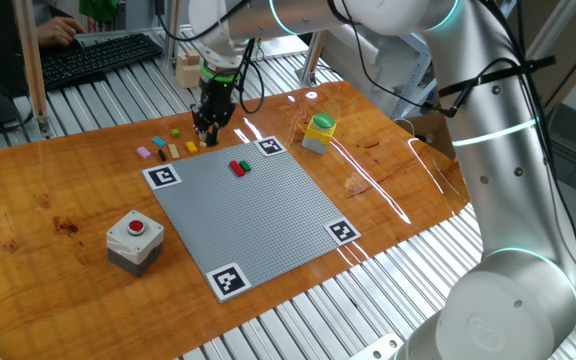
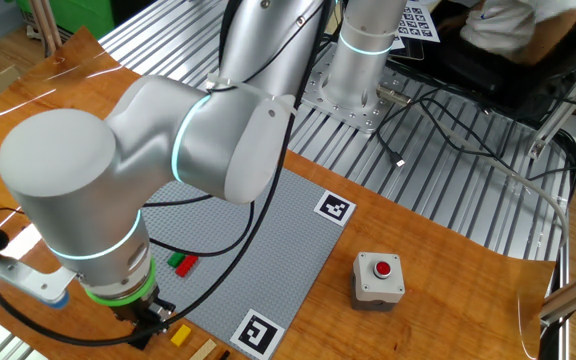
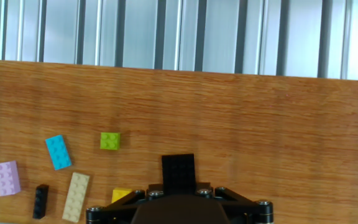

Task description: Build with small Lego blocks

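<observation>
My gripper [image 1: 206, 128] hangs low over the wooden table just past the far edge of the grey baseplate [image 1: 258, 215]. In the hand view a black studded Lego brick shows between its black fingers [image 3: 178, 168]. Loose small Lego blocks lie to their left: yellow-green [image 3: 110, 140], blue [image 3: 58, 152], pink [image 3: 7, 178], black [image 3: 40, 200], tan [image 3: 76, 196] and yellow [image 3: 121, 195]. A red brick [image 1: 236, 168] and a green brick [image 1: 245, 165] sit together on the baseplate. They also show in the other fixed view [image 2: 180, 263].
A grey box with a red button [image 1: 134, 240] stands left of the baseplate. A yellow object with a green top [image 1: 319, 131] stands at its far right. A pale wooden block [image 1: 188, 70] and a keyboard [image 1: 98, 55] lie beyond the table.
</observation>
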`<state>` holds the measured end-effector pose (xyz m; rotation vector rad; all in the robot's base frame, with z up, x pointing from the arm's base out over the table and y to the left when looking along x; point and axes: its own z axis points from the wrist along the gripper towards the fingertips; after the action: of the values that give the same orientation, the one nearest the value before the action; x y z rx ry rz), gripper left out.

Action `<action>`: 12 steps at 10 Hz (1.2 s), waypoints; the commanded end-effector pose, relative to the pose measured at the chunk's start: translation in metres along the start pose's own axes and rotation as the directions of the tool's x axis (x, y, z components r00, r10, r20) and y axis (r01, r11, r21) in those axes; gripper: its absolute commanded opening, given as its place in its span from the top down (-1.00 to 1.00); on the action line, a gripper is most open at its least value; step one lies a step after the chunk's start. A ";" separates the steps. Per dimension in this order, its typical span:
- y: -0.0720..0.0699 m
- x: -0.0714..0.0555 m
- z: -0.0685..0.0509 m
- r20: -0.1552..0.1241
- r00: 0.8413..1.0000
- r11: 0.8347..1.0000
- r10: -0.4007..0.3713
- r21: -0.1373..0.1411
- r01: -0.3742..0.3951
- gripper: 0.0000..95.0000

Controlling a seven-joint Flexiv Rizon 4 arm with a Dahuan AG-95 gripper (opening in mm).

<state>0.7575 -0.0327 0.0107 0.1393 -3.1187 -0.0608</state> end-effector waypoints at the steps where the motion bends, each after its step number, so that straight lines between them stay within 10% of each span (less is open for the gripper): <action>1: 0.002 0.004 -0.011 -0.016 1.000 1.000 0.001 0.000 -0.001 1.00; 6: 0.017 0.053 -0.027 -0.023 0.999 0.999 0.047 0.004 -0.047 1.00; 12: 0.026 0.103 -0.016 -0.015 0.996 0.996 0.085 -0.005 -0.085 1.00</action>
<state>0.6481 -0.0160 0.0303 0.0017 -3.1090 -0.0625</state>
